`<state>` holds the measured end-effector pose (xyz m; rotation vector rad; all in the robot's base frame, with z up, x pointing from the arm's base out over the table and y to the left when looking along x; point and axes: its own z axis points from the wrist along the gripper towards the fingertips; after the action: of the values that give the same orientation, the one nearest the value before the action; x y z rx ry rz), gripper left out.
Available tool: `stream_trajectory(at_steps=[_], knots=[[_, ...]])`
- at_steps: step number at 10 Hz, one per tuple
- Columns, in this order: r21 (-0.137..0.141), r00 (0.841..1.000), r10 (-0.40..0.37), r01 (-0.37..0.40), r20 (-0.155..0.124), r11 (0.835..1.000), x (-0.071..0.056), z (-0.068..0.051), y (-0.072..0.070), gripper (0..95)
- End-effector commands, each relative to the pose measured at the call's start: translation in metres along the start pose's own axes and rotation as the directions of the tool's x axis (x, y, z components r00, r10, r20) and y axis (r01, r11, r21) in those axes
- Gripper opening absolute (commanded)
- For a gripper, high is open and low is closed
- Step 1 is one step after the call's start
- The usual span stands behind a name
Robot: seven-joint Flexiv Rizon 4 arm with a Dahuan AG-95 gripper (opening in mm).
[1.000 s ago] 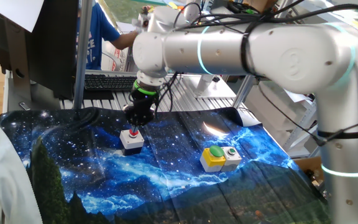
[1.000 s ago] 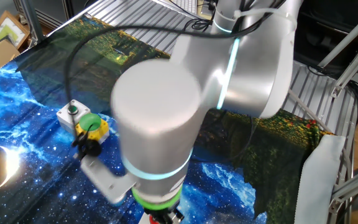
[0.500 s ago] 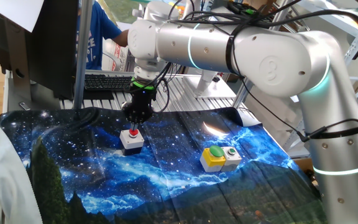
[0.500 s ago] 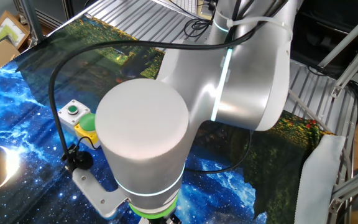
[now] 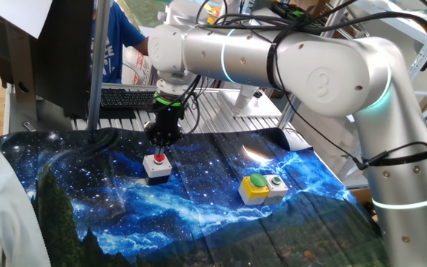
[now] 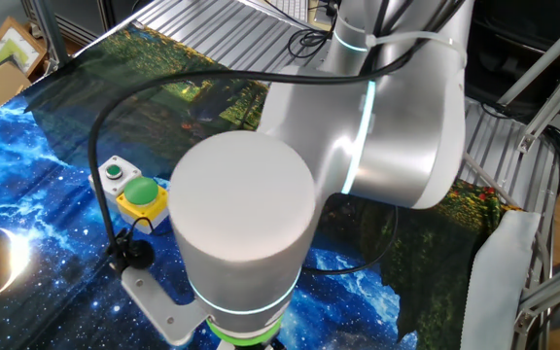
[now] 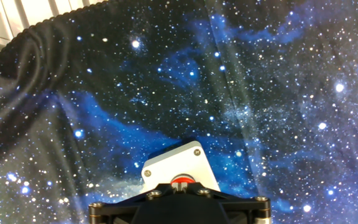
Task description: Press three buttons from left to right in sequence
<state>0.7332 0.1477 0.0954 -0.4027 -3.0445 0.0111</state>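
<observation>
The gripper (image 5: 159, 145) hangs just above the red button (image 5: 158, 158) (fingertips unseen).

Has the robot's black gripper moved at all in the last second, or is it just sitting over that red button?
Yes, slightly: the gripper has edged up, opening a small gap above the red button on its grey-white box, which stayed put.

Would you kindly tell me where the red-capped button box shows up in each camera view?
One fixed view: red-capped button box left of centre, directly under the gripper.
Other fixed view: not visible; the arm blocks it.
Hand view: bottom centre.
Shared landmark: the starry cloth.
</observation>
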Motion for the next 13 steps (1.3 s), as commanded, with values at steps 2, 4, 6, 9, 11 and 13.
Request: stream_trajectory(at_steps=[2,4,6,9,11,13], knots=[[0.011,1.000,0.008,-0.008,0.005,1.000,0.002,0.010,0.002,0.0],[0.010,1.000,0.010,-0.011,0.009,1.000,0.002,0.019,0.001,0.0],[0.003,1.000,0.010,-0.010,0.009,1.000,0.000,0.028,-0.001,0.0],[0.001,1.000,0.007,-0.007,0.012,1.000,0.002,0.025,-0.004,0.0],[-0.001,1.000,0.009,-0.008,0.016,1.000,0.003,0.014,-0.004,0.0],[0.002,1.000,0.008,-0.008,0.022,1.000,0.001,0.013,-0.002,0.0]])
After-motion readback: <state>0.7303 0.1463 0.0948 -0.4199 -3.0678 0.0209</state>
